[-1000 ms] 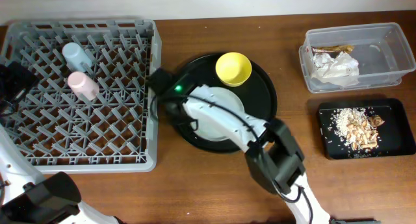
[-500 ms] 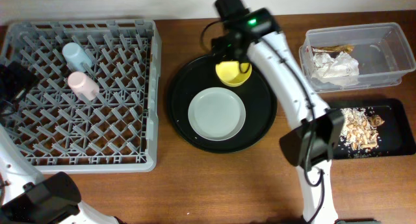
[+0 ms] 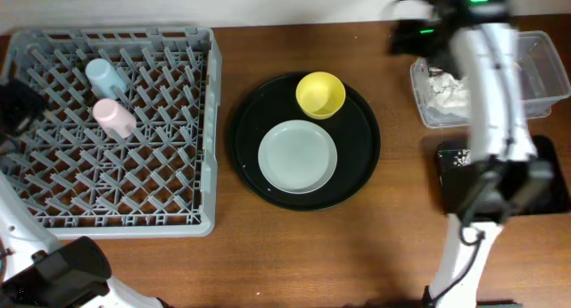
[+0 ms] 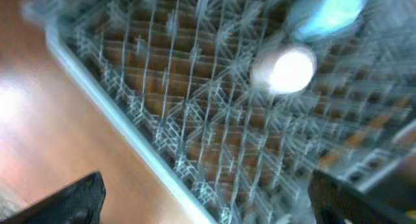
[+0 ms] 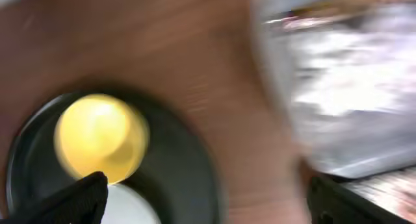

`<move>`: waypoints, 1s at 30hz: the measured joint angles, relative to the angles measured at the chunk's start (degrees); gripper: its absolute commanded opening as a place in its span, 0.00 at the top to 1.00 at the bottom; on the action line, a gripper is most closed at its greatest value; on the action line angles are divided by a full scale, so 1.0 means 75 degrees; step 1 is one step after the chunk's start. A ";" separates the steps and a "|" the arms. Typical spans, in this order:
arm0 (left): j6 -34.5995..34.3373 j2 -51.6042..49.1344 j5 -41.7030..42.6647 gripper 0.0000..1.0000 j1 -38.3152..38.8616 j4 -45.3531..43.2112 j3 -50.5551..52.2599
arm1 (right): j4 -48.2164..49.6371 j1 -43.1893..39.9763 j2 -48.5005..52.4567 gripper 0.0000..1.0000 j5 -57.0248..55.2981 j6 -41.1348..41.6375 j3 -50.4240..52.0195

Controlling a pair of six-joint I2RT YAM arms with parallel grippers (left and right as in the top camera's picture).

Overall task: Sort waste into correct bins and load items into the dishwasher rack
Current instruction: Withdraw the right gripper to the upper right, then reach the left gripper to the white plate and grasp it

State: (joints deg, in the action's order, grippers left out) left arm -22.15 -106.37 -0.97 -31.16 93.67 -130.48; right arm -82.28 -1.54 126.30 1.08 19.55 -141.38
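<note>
The grey dishwasher rack (image 3: 111, 165) fills the left of the table, with a light-blue cup (image 3: 104, 76) and a pink cup (image 3: 114, 118) lying in it. A yellow bowl (image 3: 320, 95) and a pale plate (image 3: 298, 156) rest on the round black tray (image 3: 357, 178). My right gripper (image 3: 412, 38) hangs blurred above the wood between that tray and the clear tub (image 3: 535, 67), open and empty (image 5: 208, 204). White napkins (image 5: 344, 100) lie in the tub. My left gripper (image 3: 20, 107) is open over the rack's left edge (image 4: 208, 201), holding nothing.
My right arm (image 3: 491, 120) stretches up the right side and covers part of the tub and most of the flat black tray (image 3: 558, 183). Bare wood lies along the front edge and between the round tray and the bins.
My right arm has swung from the round tray's left side, past the yellow bowl, to the tub's left end, and its jaws have opened. The left arm has stayed put.
</note>
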 measured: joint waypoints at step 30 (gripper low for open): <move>-0.0090 -0.1198 0.0224 0.19 1.0118 -0.6956 0.5397 | -0.1259 -0.2591 -0.0530 0.02 0.0058 0.0000 -0.0169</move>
State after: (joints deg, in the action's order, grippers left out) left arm -22.83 -115.35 0.71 44.73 41.50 -90.00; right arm -91.72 -20.97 122.32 1.52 19.55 -142.65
